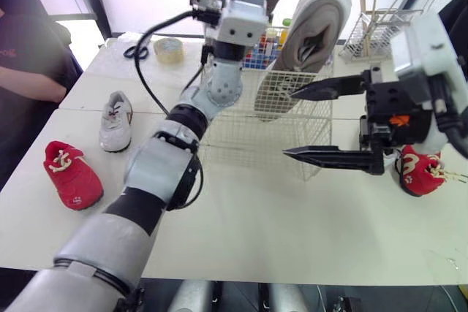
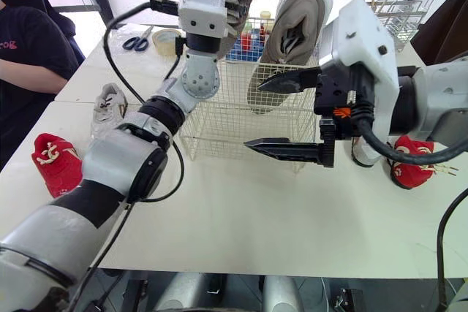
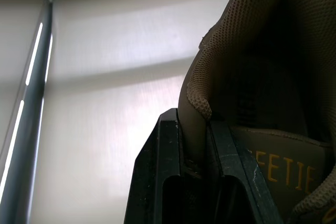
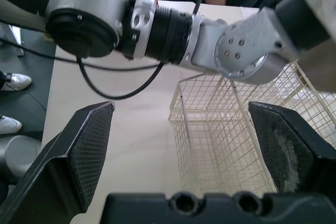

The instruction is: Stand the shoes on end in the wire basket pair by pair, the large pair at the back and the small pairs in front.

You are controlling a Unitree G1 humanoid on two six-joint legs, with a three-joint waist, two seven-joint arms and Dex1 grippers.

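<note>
Jaws of the left gripper (image 3: 195, 129) are pinching the padded heel collar of the large tan shoe (image 3: 252, 51), which is hanging at the top centre of the head view, above the wire basket (image 1: 241, 137). Its mesh lining is looking soft and springy, so the collar is probably giving under the grip. The shoe is likely light but bulky, and a hold lower on the stiffer heel would be steadying it better. Its mate (image 1: 314, 31) is standing on end at the basket's back, open mouth facing the camera. At right centre the right gripper (image 1: 289, 123) is hovering before the thin white grid, fingers spread wide and empty. One small red shoe (image 1: 71, 174) is lying at lower left, a second red shoe (image 1: 418, 169) at the right edge, and a small white shoe (image 1: 115, 120) at left centre, all on the smooth pale table (image 1: 278, 231).
</note>
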